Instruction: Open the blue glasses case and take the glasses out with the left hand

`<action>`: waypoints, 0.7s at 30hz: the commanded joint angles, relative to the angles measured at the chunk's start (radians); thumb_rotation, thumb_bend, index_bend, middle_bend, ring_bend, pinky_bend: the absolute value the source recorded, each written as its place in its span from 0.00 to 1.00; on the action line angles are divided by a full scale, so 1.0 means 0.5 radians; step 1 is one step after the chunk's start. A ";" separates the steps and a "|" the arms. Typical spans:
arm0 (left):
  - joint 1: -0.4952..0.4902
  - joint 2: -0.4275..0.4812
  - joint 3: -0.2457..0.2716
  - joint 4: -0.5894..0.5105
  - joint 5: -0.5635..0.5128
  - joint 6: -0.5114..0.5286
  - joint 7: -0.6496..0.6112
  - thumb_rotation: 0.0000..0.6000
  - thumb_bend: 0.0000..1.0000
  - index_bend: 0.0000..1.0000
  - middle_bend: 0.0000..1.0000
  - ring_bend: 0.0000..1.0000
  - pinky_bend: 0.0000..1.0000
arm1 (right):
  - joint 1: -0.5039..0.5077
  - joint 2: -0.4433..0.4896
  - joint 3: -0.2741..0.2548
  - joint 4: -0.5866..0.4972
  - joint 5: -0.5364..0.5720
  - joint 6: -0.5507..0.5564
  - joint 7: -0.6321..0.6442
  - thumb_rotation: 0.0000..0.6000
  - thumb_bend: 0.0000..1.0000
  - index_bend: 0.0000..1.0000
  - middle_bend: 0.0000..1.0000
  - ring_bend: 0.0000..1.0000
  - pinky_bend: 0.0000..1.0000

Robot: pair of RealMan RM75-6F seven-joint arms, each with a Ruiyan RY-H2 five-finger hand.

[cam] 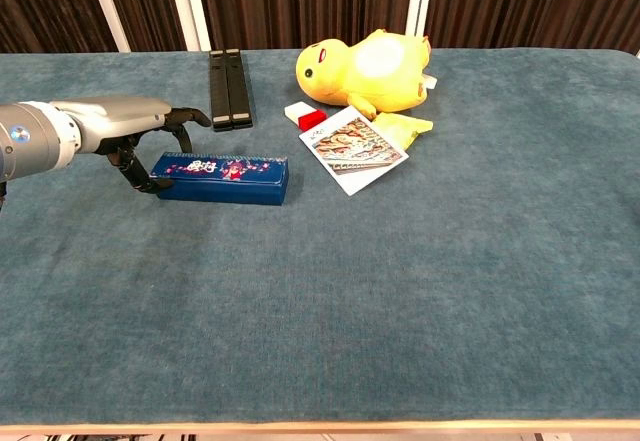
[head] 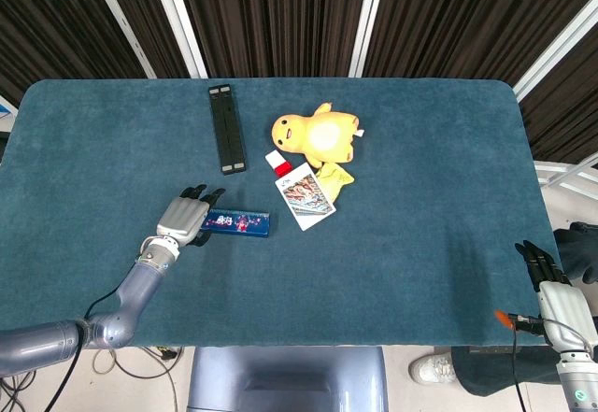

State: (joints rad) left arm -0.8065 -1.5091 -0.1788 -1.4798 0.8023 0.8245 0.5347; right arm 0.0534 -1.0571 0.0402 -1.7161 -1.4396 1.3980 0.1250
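Observation:
The blue glasses case (head: 237,222) (cam: 224,178) lies closed on the teal table, long side left to right, with a flower pattern on its lid. My left hand (head: 184,216) (cam: 130,131) is at the case's left end, fingers spread over that end and the thumb low against its side. It holds nothing. The glasses are hidden inside the case. My right hand (head: 551,281) hangs off the table's right front corner, fingers apart and empty; the chest view does not show it.
A yellow plush toy (head: 317,136) lies behind the case, with a small red and white box (head: 277,163) and a picture card (head: 305,196) in front of it. A flat black bar (head: 226,128) lies at the back left.

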 commanded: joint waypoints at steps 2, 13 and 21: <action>-0.009 -0.003 0.012 0.003 -0.002 0.005 -0.010 1.00 0.41 0.06 0.26 0.00 0.11 | 0.001 0.000 0.001 0.000 0.002 -0.002 0.001 1.00 0.13 0.00 0.00 0.00 0.20; -0.032 0.002 0.035 -0.005 -0.011 0.016 -0.056 1.00 0.44 0.07 0.27 0.00 0.11 | 0.001 0.000 0.001 0.000 0.005 -0.005 -0.003 1.00 0.13 0.00 0.00 0.00 0.20; -0.050 -0.002 0.047 -0.002 -0.031 0.023 -0.079 1.00 0.53 0.10 0.29 0.00 0.11 | 0.001 0.000 0.001 -0.002 0.006 -0.005 -0.007 1.00 0.13 0.00 0.00 0.00 0.20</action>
State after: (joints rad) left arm -0.8309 -1.5098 -0.1555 -1.4811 0.7873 0.8355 0.4954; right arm 0.0538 -1.0569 0.0407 -1.7172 -1.4366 1.3954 0.1215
